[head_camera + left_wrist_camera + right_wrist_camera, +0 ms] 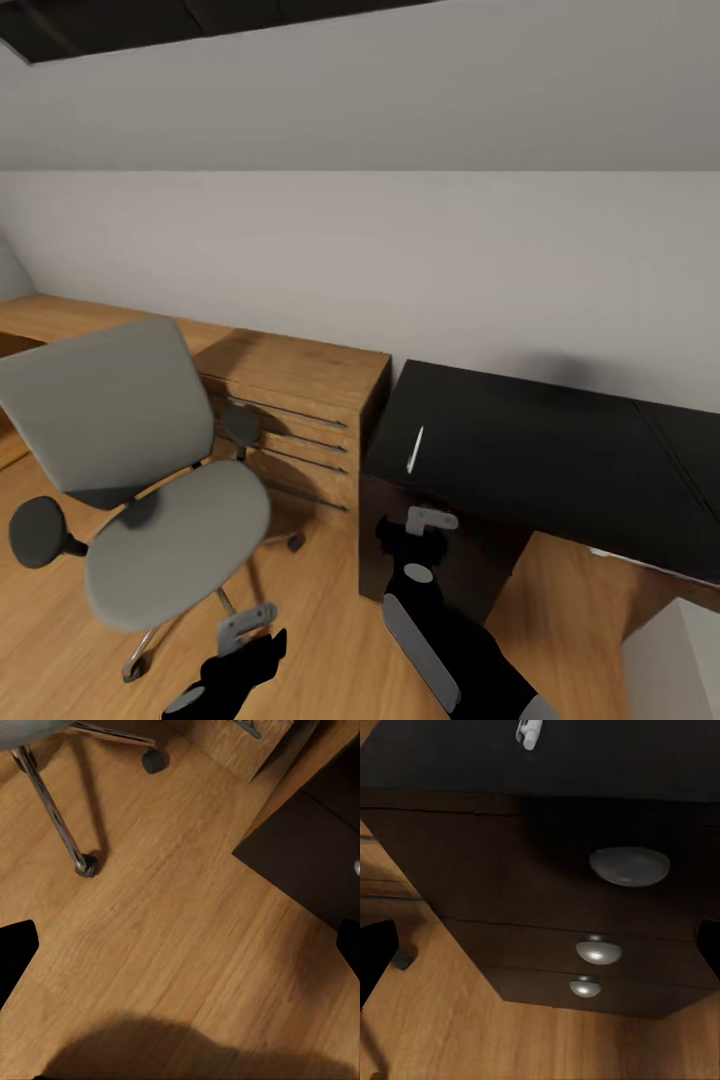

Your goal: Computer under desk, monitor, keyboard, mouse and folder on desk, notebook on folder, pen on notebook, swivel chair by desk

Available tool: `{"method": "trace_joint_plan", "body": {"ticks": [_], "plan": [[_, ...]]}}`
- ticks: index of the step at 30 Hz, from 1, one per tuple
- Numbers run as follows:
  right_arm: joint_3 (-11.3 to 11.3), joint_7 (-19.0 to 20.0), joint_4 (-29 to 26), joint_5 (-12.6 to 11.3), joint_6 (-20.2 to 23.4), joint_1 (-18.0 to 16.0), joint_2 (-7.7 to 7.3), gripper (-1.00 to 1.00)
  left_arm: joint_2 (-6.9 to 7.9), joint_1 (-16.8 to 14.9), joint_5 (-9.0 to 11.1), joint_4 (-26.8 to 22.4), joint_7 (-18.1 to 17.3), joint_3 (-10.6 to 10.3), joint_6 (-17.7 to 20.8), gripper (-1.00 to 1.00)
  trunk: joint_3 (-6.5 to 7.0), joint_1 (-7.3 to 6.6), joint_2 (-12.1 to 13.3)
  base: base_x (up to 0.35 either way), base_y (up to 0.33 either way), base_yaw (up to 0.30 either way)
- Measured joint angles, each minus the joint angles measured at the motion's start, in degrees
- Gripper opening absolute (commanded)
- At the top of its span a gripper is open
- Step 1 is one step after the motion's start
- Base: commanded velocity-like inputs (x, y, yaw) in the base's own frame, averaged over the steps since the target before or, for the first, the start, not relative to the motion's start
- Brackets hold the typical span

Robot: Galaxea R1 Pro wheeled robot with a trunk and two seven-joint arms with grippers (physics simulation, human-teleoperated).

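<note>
Chair first: the grey padded swivel chair with black armrests (150, 480) stands on the wood floor, seat bare. The left gripper (245, 628) hangs low beside it, fingers spread. The right gripper (428, 520), also open, reaches toward the glossy black desk (540, 460), where a thin white pen (415, 449) lies near its front edge.

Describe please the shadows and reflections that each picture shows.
Head view: soft dark patch on the wall above the desk. Left wrist view: broad blurred shadow across the floor. Right wrist view: bright highlights on the silver knobs, dim drawer fronts.
</note>
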Motion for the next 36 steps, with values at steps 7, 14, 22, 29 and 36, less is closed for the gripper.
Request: {"method": "trace_joint_plan", "body": {"ticks": [7, 14, 22, 29, 36], "plan": [[-1.3, 1.0, 1.1, 1.5, 0.0, -0.4, -0.8, 1.0, -1.3, 0.0, -0.8, -0.1, 0.0, -2.6, -0.3, 1.0, -0.02, 0.03, 0.0, 0.088, 0.0, 0.007], [-0.7, -0.6, 2.3, 2.6, -1.8, -0.4, -1.96, 1.0, -2.48, 0.0, -0.9, -0.1, 0.0, -4.0, -0.2, 1.0, -0.02, 0.03, 0.0, 0.0, 0.0, 0.0], [-0.4, -0.8, 2.4, 2.7, -3.5, -0.4, -2.54, 1.0, -2.66, 0.0, -0.9, -0.1, 0.0, -4.4, -0.2, 1.0, -0.02, 0.0, 0.0, 0.133, 0.0, 0.0], [-0.3, -0.8, 2.5, 2.8, -3.6, -0.4, -2.55, 1.0, -2.66, 0.0, -0.9, 0.0, 0.0, -4.4, -0.2, 1.0, -0.02, 0.02, 0.0, 0.164, 0.0, 0.0], [-0.3, -0.8, 2.5, 2.8, -3.6, -0.4, -2.55, 1.0, -2.73, 0.0, -0.9, 0.0, 0.0, -4.4, -0.2, 1.0, -0.02, 0.01, 0.0, 0.143, 0.0, 0.0]]}}
